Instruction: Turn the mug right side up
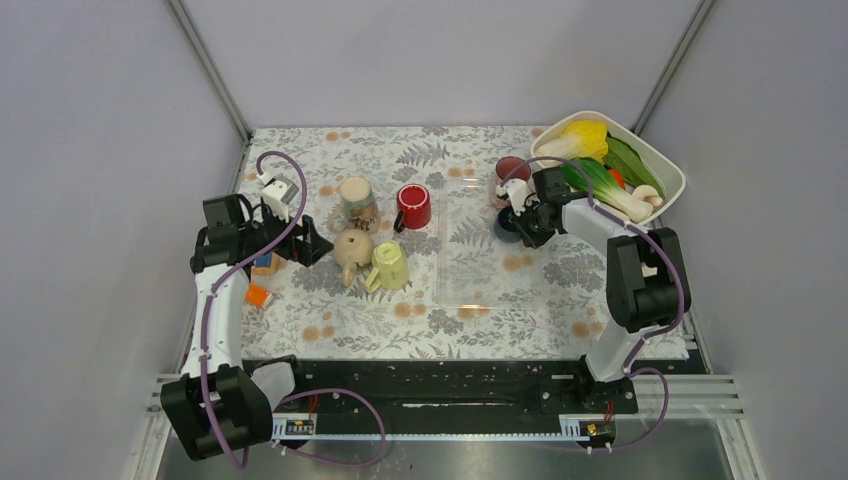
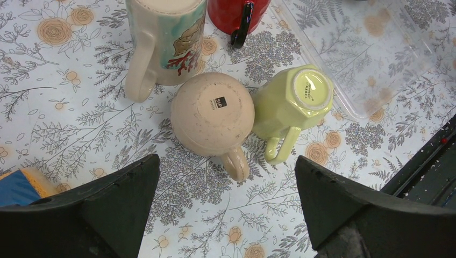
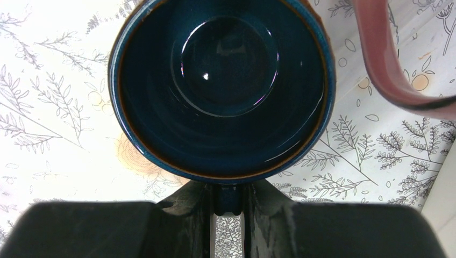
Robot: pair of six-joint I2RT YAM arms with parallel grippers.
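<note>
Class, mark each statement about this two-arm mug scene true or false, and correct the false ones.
1. The right gripper is closed on the handle of the dark blue mug. True.
2. The dark blue mug is mouth down. False: its open mouth faces up, and the inside shows in the right wrist view.
3. The left gripper is shut on the beige mug. False: it is open and holds nothing, with that mug ahead of its fingers.
4. The yellow-green mug is upside down, base up. True.
5. The white dish sits next to the left gripper. False: it is at the far right corner, beyond the right gripper.
</note>
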